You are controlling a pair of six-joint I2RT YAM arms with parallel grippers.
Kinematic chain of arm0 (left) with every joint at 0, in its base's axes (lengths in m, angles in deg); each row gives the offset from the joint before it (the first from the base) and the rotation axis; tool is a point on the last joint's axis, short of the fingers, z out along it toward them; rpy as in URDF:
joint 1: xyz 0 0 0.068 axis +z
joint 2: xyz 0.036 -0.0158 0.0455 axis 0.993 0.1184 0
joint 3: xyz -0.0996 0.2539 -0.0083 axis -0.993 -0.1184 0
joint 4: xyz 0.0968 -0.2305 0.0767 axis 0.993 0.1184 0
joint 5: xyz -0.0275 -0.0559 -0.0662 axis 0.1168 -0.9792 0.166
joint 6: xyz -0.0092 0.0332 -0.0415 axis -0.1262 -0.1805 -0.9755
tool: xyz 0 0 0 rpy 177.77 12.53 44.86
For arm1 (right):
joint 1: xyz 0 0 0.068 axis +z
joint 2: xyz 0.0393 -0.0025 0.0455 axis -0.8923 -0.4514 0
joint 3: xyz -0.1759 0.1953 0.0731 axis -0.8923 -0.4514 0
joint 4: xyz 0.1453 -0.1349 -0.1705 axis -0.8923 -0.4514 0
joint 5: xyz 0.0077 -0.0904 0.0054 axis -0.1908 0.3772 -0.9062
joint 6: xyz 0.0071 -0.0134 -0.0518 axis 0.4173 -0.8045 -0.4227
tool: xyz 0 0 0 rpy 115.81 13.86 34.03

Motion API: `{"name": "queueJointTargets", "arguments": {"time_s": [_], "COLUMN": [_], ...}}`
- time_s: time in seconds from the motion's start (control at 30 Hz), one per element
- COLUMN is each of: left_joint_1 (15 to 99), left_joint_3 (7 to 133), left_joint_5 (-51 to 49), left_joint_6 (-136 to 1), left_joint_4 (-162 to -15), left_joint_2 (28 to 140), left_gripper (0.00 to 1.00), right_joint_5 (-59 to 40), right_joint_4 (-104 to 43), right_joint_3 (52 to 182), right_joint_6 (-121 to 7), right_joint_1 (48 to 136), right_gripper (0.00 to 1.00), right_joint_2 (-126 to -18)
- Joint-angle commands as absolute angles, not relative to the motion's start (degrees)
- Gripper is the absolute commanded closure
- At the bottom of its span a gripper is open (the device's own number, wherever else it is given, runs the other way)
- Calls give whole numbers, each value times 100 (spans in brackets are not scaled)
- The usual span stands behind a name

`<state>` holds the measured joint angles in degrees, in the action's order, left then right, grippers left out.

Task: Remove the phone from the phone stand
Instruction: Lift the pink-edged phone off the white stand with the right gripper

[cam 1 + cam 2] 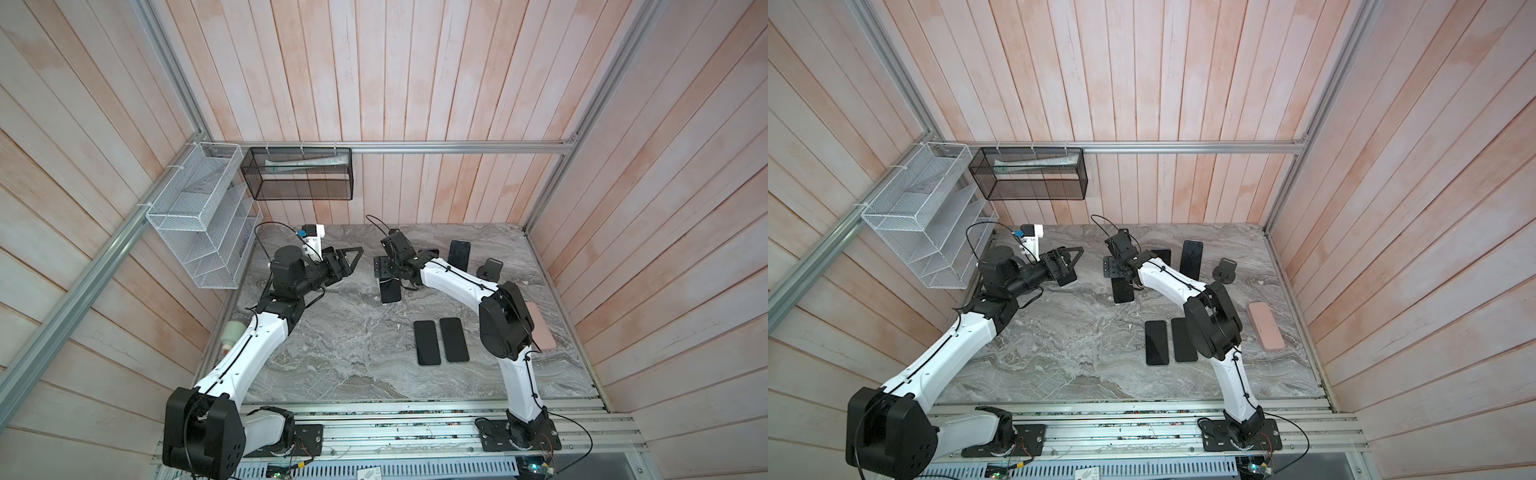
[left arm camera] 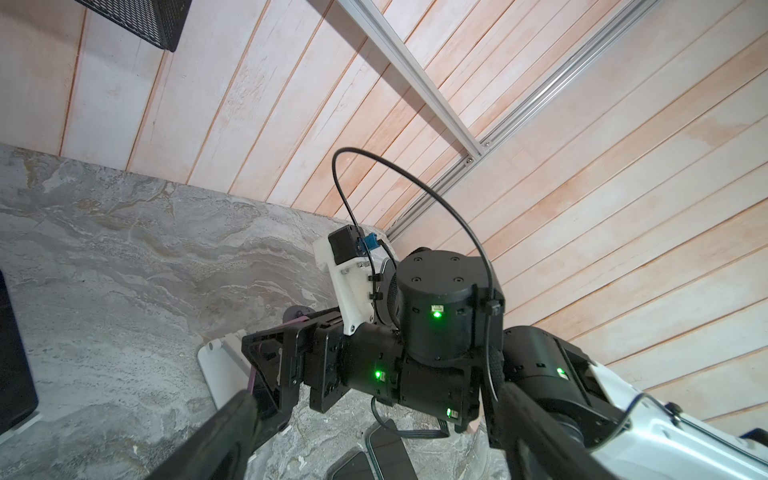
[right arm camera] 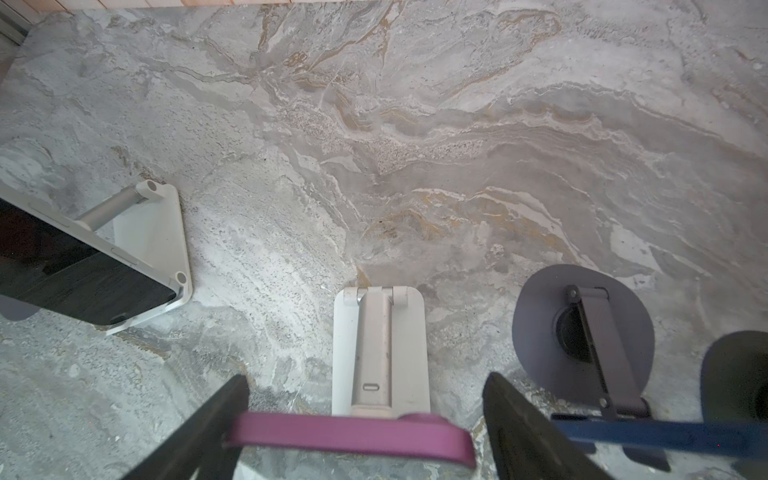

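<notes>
purple phone [image 3: 351, 436] on white stand [image 3: 380, 345]

Walls [image 1: 415, 83]: pale pink planks. Surface [image 1: 332, 365]: grey marbled slab. Aluminium rail [image 1: 457, 147] crossed back wall. White wire rack [image 1: 183, 208], black mesh basket [image 1: 299, 189] hung near corner.

At the frame's lower edge the right gripper [image 3: 365, 378] has its jaws spread either side of a purple phone [image 3: 353, 435], which is seen edge-on atop a white phone stand [image 3: 380, 332]. At lower right, a blue phone [image 3: 656, 436] leans on a gray round-based stand [image 3: 536, 328]. At mid left, a dark-screened phone [image 3: 62, 270] sits on a second white stand [image 3: 153, 232]. All the stands rest on a marbled tabletop [image 3: 415, 124].
</notes>
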<state>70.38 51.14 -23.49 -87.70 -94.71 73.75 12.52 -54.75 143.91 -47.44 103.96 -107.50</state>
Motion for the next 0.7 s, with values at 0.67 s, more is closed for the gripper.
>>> {"name": "queueJointTargets", "arguments": {"time_s": [0.67], "left_joint_1": [7027], "left_joint_3": [5008], "left_joint_5": [-2453], "left_joint_6": [-8729], "left_joint_4": [-9617], "left_joint_2": [7418], "left_gripper": [9], "right_joint_5": [1892], "right_joint_4": [-5274], "right_joint_3": [14144], "right_joint_6": [-5076], "right_joint_1": [10709], "right_gripper": [23], "right_joint_2": [-10590]}}
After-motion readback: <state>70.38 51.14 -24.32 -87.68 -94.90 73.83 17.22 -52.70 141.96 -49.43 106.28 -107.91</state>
